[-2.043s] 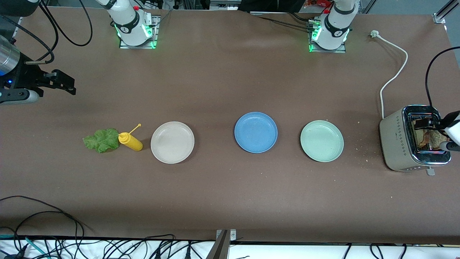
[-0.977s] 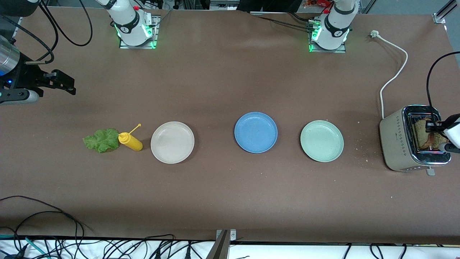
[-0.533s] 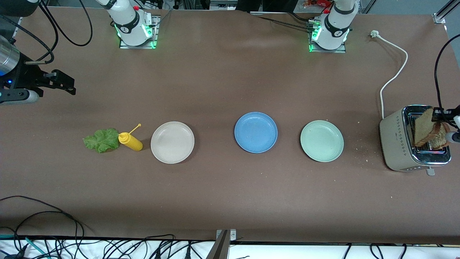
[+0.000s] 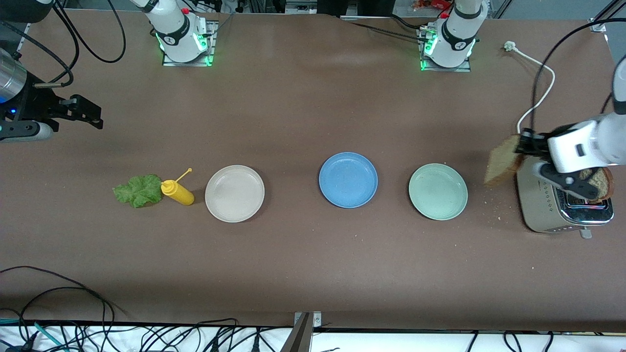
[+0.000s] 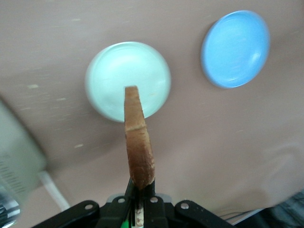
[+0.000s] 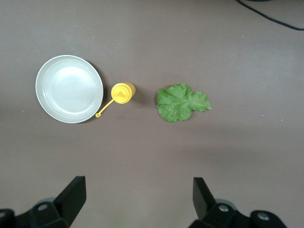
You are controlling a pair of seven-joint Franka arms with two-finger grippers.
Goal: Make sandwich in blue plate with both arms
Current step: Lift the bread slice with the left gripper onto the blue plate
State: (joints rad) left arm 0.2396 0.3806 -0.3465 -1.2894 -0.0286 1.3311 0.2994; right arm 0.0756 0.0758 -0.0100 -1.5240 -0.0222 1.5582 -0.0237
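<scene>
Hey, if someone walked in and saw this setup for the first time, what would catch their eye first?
Probably the left gripper, shut on a slice of brown toast and holding it up in the air beside the toaster at the left arm's end of the table. Next, the row of three plates, with the blue plate in the middle. The right gripper waits open above the lettuce leaf.

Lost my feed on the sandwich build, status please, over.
Left gripper shut on bread slice, over toaster edge. Right gripper open, waiting above lettuce. Blue plate bare, path unobstructed.
</scene>
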